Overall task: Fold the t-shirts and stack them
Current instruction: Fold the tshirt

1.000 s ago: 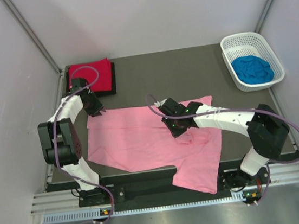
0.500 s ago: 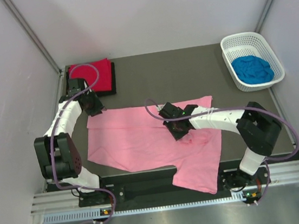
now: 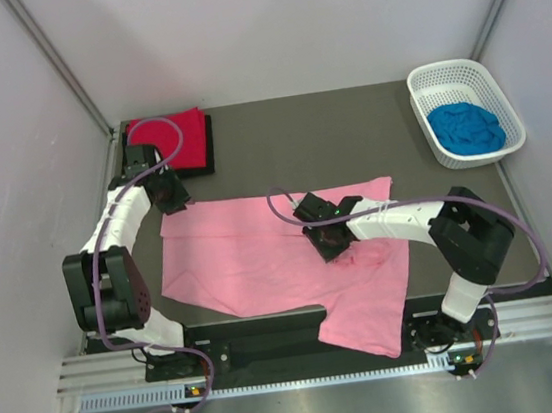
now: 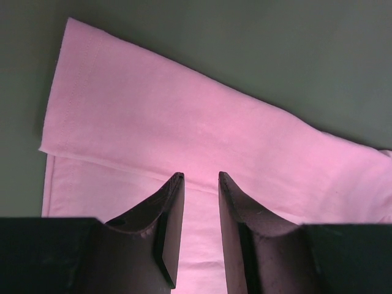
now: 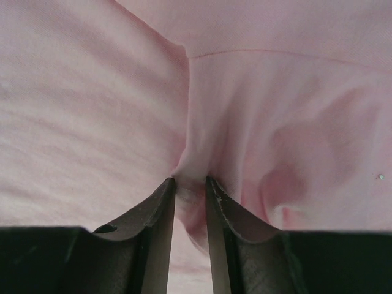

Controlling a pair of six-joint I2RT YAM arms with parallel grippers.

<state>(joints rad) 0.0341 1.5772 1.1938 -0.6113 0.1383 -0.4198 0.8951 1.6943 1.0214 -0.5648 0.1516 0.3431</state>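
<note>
While the right gripper [image 5: 190, 181] had its jaws part open around a bunched fold of the pink t-shirt [image 3: 242, 261], the left gripper [image 4: 197, 176] hung over its far-left corner, jaws narrowly apart, holding nothing. Shirt lay spread on the desk [image 3: 349, 142].

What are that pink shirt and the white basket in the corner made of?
The pink shirt looks like soft matte cloth, perhaps cotton knit: it wrinkles, puckers between the right gripper's fingers, and shows a stitched hem in the left wrist view. The basket is probably smooth white plastic: stiff lattice walls under an even moulded rim.
</note>
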